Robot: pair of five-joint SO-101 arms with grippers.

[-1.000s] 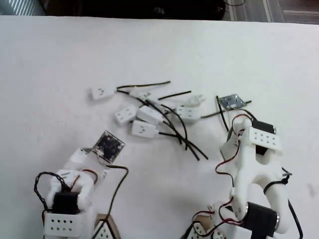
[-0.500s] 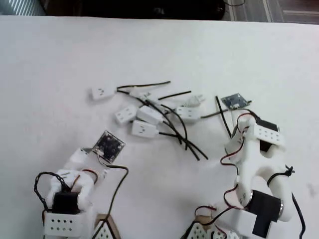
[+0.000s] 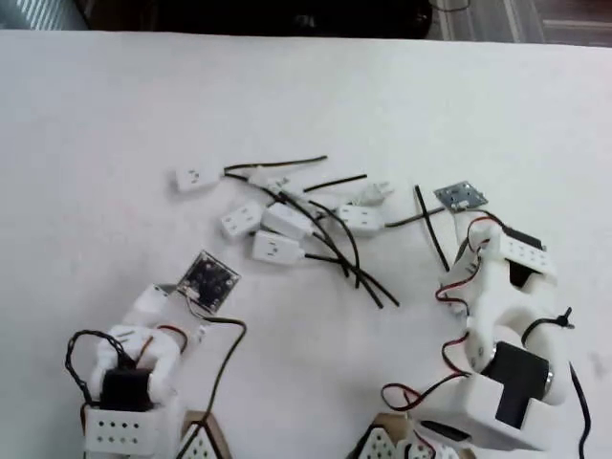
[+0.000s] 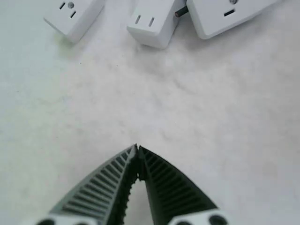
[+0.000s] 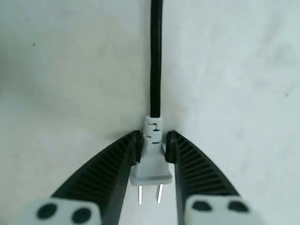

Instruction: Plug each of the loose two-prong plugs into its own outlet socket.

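1. Closest to me, my left arm sits low at the near edge of the white tabletop. My right arm stands on the other side and reaches a bit further out.
2. My left tool is pressed together, tip to tip. It holds nothing, and there is just bare tabletop under it.
3. My right tool is pinching a plug from both sides. The plug is pale, and its two little metal prongs point back at the camera.
4. A black cord comes out of the far end of the plug. It runs straight away from the tool and lies on the tabletop. From above I see this cord just in front of my right arm.
5. A bit past my left tool lie three sockets, all white and close together.
6. From above, the sockets make a loose bunch near the middle of the tabletop, between my two arms and further out. One socket lies a little off to the left side of the bunch.
7. More black cords cross over and around the bunch.
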